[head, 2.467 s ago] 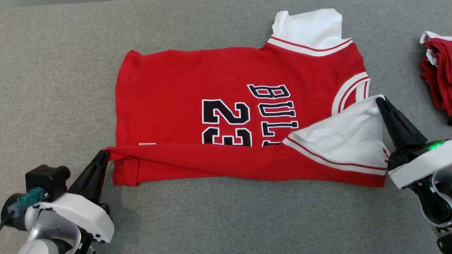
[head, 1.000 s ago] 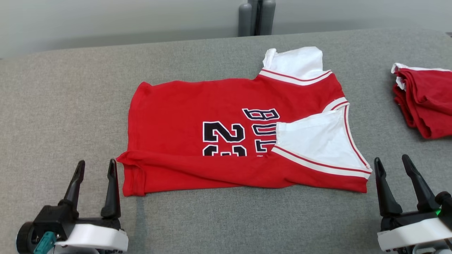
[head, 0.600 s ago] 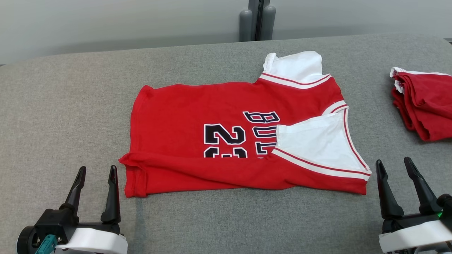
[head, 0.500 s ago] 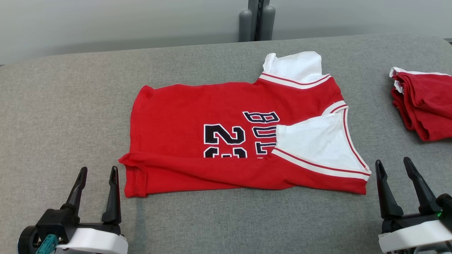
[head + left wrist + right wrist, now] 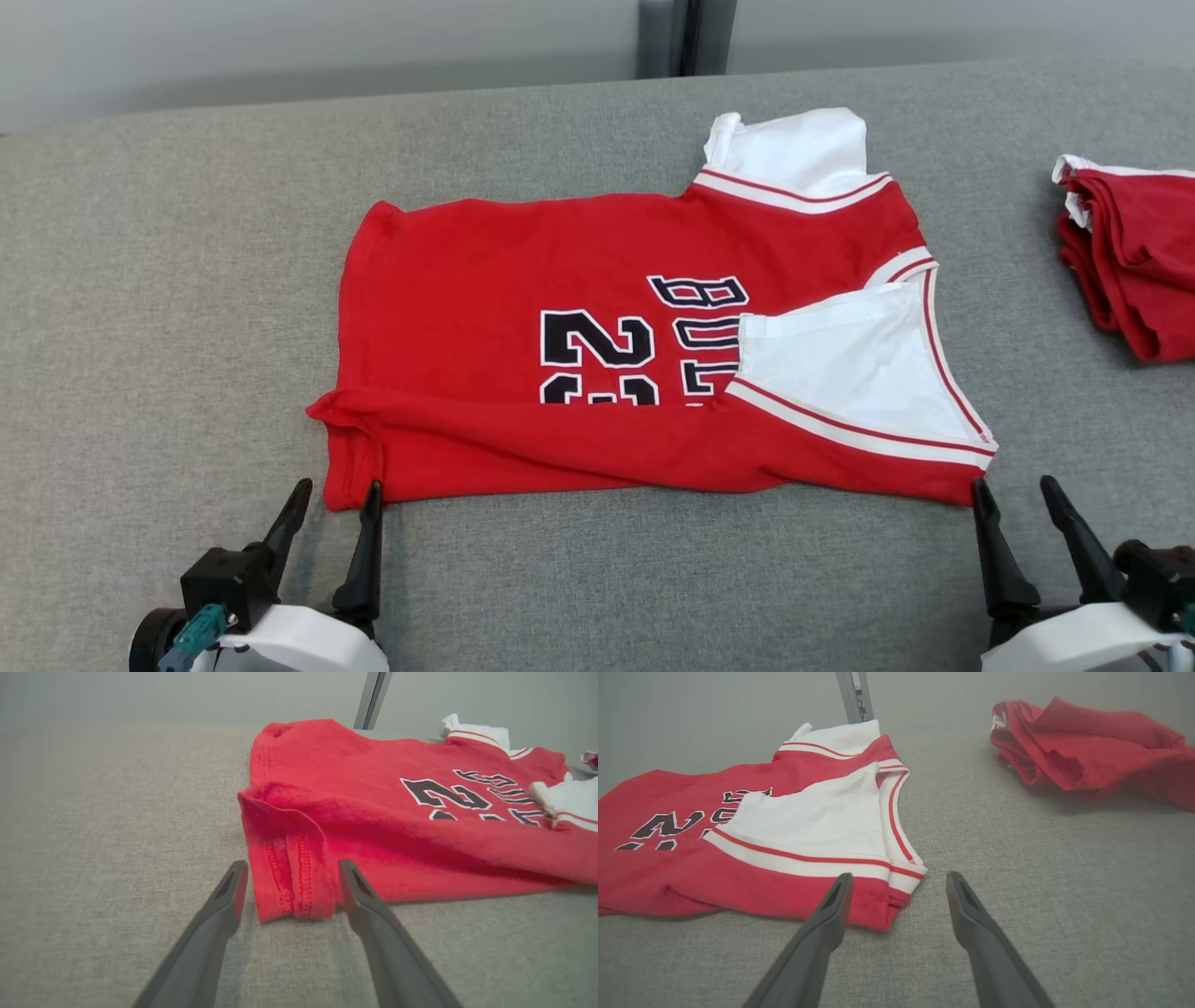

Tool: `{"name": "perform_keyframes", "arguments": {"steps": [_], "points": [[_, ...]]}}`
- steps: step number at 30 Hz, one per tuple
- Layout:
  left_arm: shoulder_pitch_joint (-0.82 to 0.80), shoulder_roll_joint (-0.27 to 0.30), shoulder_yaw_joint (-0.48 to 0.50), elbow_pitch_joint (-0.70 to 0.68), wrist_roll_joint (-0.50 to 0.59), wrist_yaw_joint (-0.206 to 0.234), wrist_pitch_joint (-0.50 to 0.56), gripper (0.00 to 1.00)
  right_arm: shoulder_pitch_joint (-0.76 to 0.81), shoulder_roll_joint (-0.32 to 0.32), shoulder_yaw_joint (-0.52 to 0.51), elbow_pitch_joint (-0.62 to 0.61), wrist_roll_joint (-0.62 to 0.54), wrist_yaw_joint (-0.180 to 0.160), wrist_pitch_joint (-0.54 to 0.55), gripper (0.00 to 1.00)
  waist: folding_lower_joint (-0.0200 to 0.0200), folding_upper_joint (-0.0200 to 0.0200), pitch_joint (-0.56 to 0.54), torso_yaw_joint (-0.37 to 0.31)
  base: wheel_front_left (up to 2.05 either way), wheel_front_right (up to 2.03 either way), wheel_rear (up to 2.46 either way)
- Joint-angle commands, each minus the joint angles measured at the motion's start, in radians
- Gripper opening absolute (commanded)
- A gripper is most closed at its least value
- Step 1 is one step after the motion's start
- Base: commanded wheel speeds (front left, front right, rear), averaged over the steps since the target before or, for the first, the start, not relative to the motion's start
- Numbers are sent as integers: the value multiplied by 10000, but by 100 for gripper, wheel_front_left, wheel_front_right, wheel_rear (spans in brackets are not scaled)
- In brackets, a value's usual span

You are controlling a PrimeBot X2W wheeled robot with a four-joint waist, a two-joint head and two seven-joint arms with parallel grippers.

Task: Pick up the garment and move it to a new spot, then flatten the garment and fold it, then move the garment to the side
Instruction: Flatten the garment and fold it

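A red jersey point(image 5: 523, 271) with white trim and black "23" lettering lies on the grey surface, its near long edge folded over onto itself. My left gripper point(image 5: 337, 494) is open just in front of the jersey's near left corner point(image 5: 292, 891), which lies between the fingertips in the left wrist view. My right gripper point(image 5: 1013, 490) is open at the near right corner point(image 5: 882, 905) of the jersey point(image 5: 752, 826), its left finger point(image 5: 831, 905) touching or almost touching the hem. Neither gripper holds anything.
A second red garment point(image 5: 1134, 252) lies bunched at the far right of the grey padded surface point(image 5: 168, 280); it appears again point(image 5: 1087, 751) in the right wrist view. A grey post point(image 5: 686, 35) stands behind the table's far edge.
Both grippers let go of the folded-over edge, drew back and opened. Over the last half second both moved inward to the jersey's near corners; the camera has also tilted slightly.
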Motion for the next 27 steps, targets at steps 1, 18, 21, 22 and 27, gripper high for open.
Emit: {"name": "perform_keyframes", "arguments": {"steps": [1,18,21,22,27], "points": [[-233,-2,8,223,-98,-82,-7,100,-236,-32,48,199,48,1,-56,100,0,-1,127,-13,0,0,0],[-1349,-70,22,2365,-887,-910,148,0,-1781,-151,1142,2632,1212,0,-343,0,0,-1,750,31,0,0,0],[-1367,148,131,2341,-753,-838,-63,0,-1921,-276,1292,2520,1460,0,-387,0,0,-1,707,28,0,0,0],[-1276,212,165,2246,-711,-793,-104,0,-1897,-331,1256,2426,1537,0,-400,0,0,-1,682,31,0,0,0],[-672,566,282,1556,-664,-592,-92,0,-1381,-631,1021,1752,1824,-2,-394,0,0,-1,490,108,0,0,0]]}}
